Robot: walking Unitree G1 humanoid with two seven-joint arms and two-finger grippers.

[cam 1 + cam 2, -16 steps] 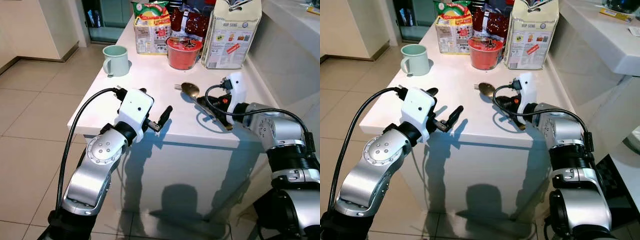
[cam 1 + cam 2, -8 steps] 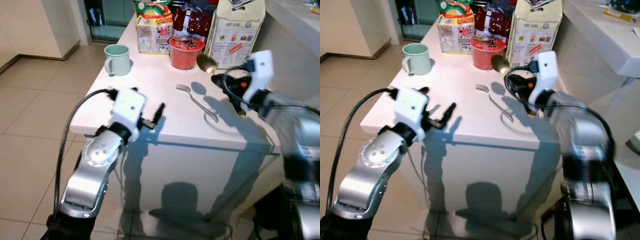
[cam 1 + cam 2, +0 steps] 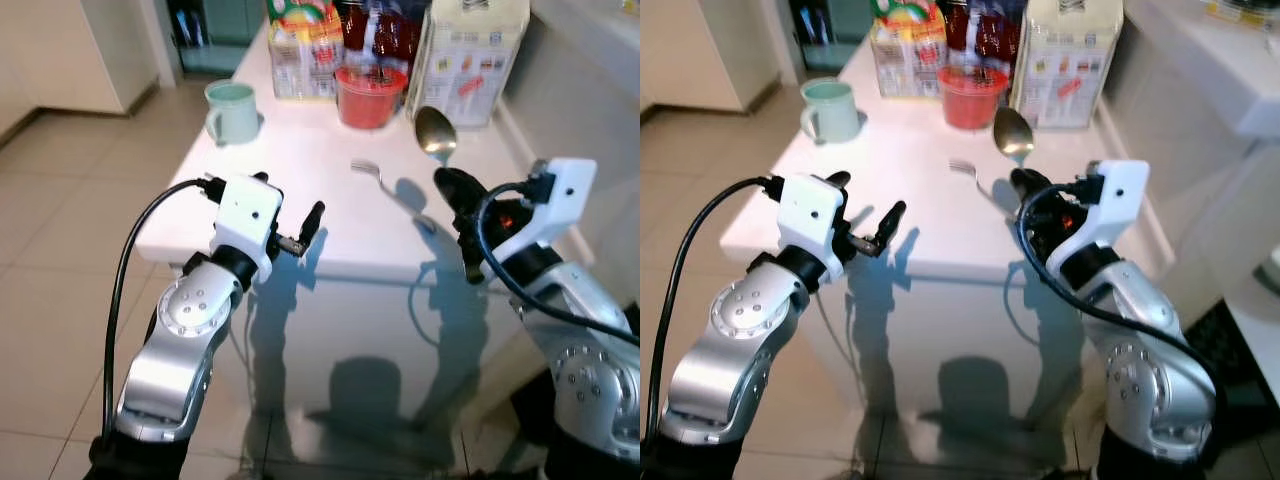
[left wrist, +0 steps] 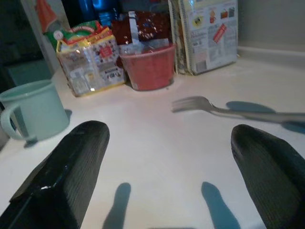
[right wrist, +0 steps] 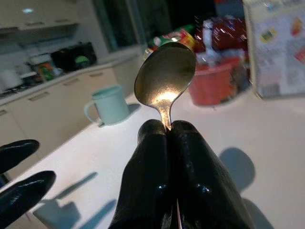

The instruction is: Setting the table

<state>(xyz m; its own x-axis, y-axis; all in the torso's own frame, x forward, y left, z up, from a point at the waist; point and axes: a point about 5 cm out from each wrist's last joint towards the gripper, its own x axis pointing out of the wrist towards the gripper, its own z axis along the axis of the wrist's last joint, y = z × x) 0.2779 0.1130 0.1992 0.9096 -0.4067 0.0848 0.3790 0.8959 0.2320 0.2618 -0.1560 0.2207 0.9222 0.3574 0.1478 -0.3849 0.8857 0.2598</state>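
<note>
My right gripper [image 3: 450, 185] is shut on a metal spoon [image 3: 434, 130], holding it in the air over the right front of the white table [image 3: 310, 150], bowl pointing up; the right wrist view has the spoon [image 5: 164, 76] sticking out between the closed fingers [image 5: 147, 186]. A silver fork [image 3: 385, 185] lies on the table just left of that gripper, seen too in the left wrist view as the fork [image 4: 224, 109]. My left gripper [image 3: 290, 232] hovers open near the table's front left edge, holding nothing.
At the back of the table stand a pale green mug [image 3: 232, 110], a red bowl [image 3: 367, 97], a noodle packet [image 3: 300, 50], a dark red bag [image 4: 145, 28] and a white cereal box [image 3: 470, 60]. A white counter [image 3: 590, 90] borders the right. Tiled floor lies left.
My right gripper has carried the spoon up off the table and back toward me; the fork stayed on the table. The left gripper stays near the front edge. The camera has shifted.
</note>
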